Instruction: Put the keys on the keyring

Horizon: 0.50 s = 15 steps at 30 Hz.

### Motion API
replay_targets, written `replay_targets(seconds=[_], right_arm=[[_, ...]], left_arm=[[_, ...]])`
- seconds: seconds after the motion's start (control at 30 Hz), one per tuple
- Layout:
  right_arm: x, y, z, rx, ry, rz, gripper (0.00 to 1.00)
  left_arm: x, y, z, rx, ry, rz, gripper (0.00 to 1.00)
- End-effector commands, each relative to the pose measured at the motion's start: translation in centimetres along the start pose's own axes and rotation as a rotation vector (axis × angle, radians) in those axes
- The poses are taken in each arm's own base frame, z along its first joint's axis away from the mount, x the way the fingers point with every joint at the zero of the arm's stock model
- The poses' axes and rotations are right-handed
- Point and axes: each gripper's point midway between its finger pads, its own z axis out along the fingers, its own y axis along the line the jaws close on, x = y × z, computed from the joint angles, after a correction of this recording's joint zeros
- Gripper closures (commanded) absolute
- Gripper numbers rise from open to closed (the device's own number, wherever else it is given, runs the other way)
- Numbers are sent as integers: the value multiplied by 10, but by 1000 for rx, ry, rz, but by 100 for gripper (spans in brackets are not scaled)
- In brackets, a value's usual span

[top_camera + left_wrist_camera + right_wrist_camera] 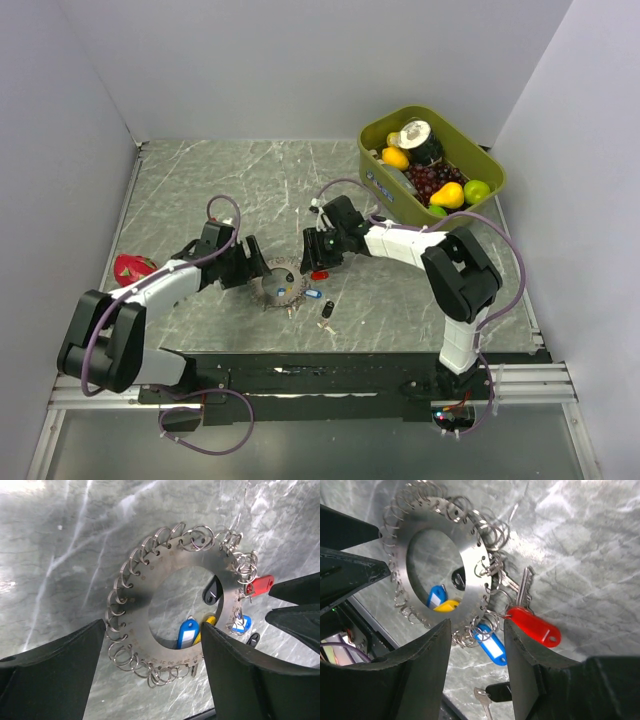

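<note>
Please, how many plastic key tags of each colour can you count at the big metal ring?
red tag: 1
blue tags: 2
yellow tag: 1
black tags: 2
Total: 6

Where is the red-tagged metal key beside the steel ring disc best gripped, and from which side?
Probably its red plastic tag, pinched across the narrow width from above: it lies flat, bulkier than the thin metal blade, its far end clear of the steel disc.

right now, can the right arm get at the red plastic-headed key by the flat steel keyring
Probably yes: the red plastic-headed key lies uncovered just off the open right gripper, though loops on the flat steel keyring crowd it.
</note>
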Motion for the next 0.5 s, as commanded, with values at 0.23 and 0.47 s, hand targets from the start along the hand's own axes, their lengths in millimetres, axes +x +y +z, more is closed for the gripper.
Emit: replay_targets(seconds=[0.23, 0.47], right_arm=[[5, 11, -3, -41, 7, -5, 47], [25, 20, 2, -57, 38, -8, 47]], left_arm=[[-11, -19, 12, 75, 7, 5, 21], [-22, -24, 14, 85, -10, 37, 20]])
